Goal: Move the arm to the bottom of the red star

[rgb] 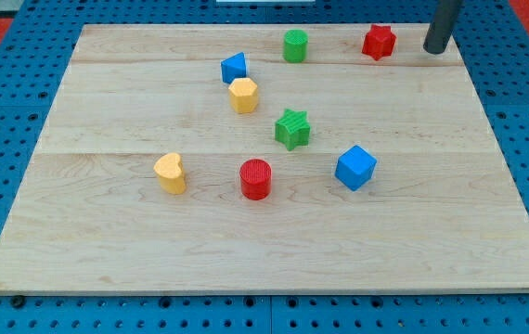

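The red star (379, 42) lies near the view's top right on the wooden board (107, 250). My tip (434, 50) stands to the right of the red star, about level with its lower edge, with a gap between them. The rod rises out of the view's top edge.
A green cylinder (294, 45) stands left of the red star. A blue block (235, 67) and a yellow hexagon (243, 95) lie left of centre. A green star (292, 128), a blue cube (355, 167), a red cylinder (256, 179) and a yellow heart (170, 173) lie lower.
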{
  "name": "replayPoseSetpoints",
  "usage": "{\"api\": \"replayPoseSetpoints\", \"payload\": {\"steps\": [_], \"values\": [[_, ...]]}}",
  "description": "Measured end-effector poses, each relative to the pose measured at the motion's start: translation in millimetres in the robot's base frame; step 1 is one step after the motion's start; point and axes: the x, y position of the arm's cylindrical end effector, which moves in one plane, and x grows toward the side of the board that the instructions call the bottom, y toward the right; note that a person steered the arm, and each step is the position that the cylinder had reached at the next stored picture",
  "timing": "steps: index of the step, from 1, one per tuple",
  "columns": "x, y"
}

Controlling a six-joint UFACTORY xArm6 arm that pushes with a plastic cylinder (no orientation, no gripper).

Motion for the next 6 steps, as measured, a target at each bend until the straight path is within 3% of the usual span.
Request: {"api": "replayPoseSetpoints", "payload": {"steps": [2, 3, 5, 6], "values": [[73.7, 7.1], [75.3, -22.6], [75.3, -0.5], [62.0, -49.1]]}}
